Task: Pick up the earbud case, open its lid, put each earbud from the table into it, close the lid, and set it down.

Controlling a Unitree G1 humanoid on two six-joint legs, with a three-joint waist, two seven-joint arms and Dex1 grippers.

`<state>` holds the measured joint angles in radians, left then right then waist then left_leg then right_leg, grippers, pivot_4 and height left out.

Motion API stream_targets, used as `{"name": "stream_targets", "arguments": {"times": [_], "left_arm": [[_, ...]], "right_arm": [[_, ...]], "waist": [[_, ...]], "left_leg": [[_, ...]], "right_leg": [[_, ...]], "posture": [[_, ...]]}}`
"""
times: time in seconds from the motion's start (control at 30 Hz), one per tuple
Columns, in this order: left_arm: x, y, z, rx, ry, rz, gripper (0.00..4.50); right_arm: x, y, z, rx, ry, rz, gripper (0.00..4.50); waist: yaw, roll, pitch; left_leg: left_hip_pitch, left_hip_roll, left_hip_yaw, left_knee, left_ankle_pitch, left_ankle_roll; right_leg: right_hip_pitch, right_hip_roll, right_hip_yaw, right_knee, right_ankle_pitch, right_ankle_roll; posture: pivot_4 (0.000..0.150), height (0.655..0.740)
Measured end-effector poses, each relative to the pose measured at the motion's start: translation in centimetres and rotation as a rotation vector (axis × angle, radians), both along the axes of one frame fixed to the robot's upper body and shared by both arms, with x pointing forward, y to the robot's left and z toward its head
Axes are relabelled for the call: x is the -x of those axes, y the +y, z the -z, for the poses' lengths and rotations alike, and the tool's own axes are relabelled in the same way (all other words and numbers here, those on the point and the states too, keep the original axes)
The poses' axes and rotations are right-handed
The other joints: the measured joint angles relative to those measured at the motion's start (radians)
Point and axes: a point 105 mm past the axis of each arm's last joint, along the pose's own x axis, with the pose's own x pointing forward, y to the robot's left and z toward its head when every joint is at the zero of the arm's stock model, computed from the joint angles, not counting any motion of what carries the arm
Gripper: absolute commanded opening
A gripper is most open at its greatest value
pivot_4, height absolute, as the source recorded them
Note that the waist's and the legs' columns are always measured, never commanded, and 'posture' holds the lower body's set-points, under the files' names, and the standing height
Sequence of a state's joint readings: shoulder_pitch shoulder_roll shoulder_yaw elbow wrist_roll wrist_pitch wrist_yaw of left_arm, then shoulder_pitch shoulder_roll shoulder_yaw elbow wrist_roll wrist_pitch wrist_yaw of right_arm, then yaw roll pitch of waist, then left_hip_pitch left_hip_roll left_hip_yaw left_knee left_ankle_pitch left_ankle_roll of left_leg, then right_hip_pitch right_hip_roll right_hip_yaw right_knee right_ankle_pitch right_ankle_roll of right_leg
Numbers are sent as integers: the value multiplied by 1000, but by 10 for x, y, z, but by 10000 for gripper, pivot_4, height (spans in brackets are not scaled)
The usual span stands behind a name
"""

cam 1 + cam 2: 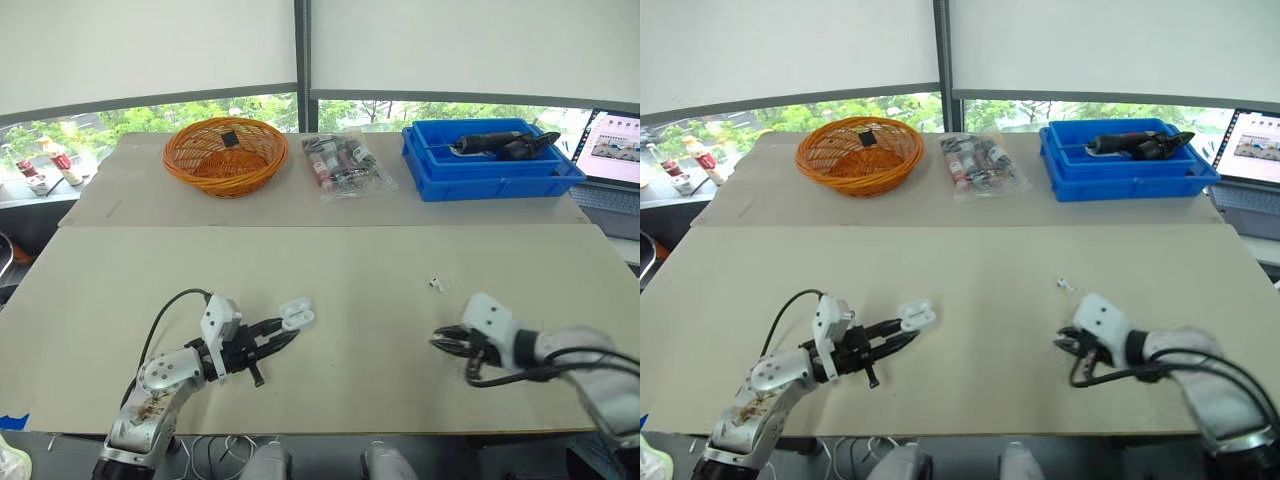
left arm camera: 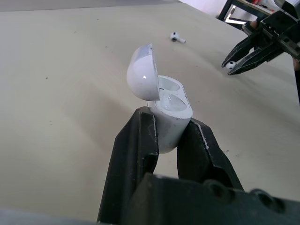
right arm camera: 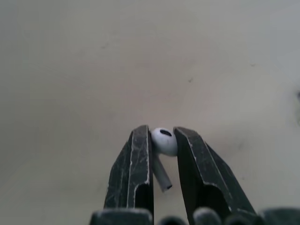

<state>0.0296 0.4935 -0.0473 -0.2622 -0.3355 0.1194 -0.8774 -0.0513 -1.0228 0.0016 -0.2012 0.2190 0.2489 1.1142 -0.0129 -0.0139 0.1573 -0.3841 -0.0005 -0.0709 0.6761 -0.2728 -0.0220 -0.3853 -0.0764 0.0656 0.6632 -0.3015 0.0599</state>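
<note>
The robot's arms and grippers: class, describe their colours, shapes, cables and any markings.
The left gripper and right gripper each have two tapering black fingers ahead of a white boxy wrist block. The left arm is silver-grey metal with brownish stains low down and a looping black cable. The right arm is rounded, pale grey, trailing black cables.

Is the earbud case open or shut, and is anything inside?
Open, empty: the small white plastic earbud case in the left gripper has its lid tipped back, both wells bare.

One earbud case [image 2: 168, 115], two earbuds [image 3: 164, 140], one basket [image 1: 222, 178], one blue bin [image 1: 490, 172], one plastic bag [image 1: 345, 163]
</note>
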Motion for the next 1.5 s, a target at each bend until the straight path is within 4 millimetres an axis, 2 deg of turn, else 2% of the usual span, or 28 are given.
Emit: {"name": "stream_targets", "arguments": {"times": [0.13, 0.23, 0.37, 0.53, 0.6, 0.8, 1.0, 1.1, 1.23, 1.33, 1.5], "left_arm": [[5, -2, -3, -9, -1, 9, 5462], [7, -4, -5, -8, -3, 10, 5462], [9, -5, -8, -8, -11, 15, 5462], [11, -4, -5, -11, 11, 5, 5462], [11, -3, -5, -11, 15, 1, 5462], [12, -5, -7, -10, 8, -2, 5462], [14, -4, -6, -6, 22, -7, 5462], [15, -5, -7, -5, 19, -9, 5462], [18, -5, -2, -4, 40, -15, 5462], [19, -7, -1, 0, 44, -14, 5462], [20, -12, 2, 3, 55, -9, 5462]], "right_arm": [[21, -25, 3, 133, 109, -240, 3595], [31, -40, 6, 192, 145, -342, 3595], [36, -44, 11, 227, 156, -427, 3595], [35, -44, 12, 237, 160, -449, 3595], [33, -43, 12, 243, 156, -452, 14350], [25, -44, 11, 243, 121, -423, 34697], [26, -33, 6, 186, 130, -401, 34759], [29, -28, -8, 186, 138, -371, 34759], [34, -29, -31, 311, 125, -308, 34759], [41, -27, -26, 407, 163, -262, 34759], [40, -24, -16, 473, 177, -191, 34759]], "waist": [[0, 0, 0], [-1, 0, 0], [-2, 0, 0], [-1, 0, 0], [-1, 0, 0], [1, 0, 0], [1, 0, 0], [3, 2, 0], [4, 3, -1], [7, 3, -1], [6, 2, -1]], "left_leg": [[0, 0, 1, 1, 0, 0], [0, 0, 1, 1, 0, 0], [1, 0, 1, 1, 0, 0], [1, 0, 0, 1, 0, 0], [1, 0, 0, 1, 0, 0], [1, 0, 0, 1, 0, 0], [0, 0, -3, 1, 0, 0], [0, 0, -4, 1, 0, 0], [0, 0, -4, 1, 0, 0], [0, 0, -3, 1, 0, 0], [0, 0, -2, 1, 0, 0]], "right_leg": [[0, 0, 0, 0, 0, 0], [0, 0, 1, 0, 0, 0], [0, 0, 1, 1, 0, 0], [0, -1, 1, 1, 0, 0], [0, 0, 1, 1, 0, 0], [1, 0, 1, 1, 0, 0], [0, -1, 2, 1, 0, 0], [0, -1, 3, 1, 0, 0], [0, -1, 2, 1, 0, 0], [0, -1, 2, 1, 0, 0], [0, -1, 2, 1, 0, 0]], "posture": [[1500, 7400], [1500, 7400], [1500, 7400], [1500, 7400], [1500, 7400], [1500, 7400], [1500, 7400], [1500, 7400], [1500, 7400], [1500, 7400], [1500, 7400]]}}
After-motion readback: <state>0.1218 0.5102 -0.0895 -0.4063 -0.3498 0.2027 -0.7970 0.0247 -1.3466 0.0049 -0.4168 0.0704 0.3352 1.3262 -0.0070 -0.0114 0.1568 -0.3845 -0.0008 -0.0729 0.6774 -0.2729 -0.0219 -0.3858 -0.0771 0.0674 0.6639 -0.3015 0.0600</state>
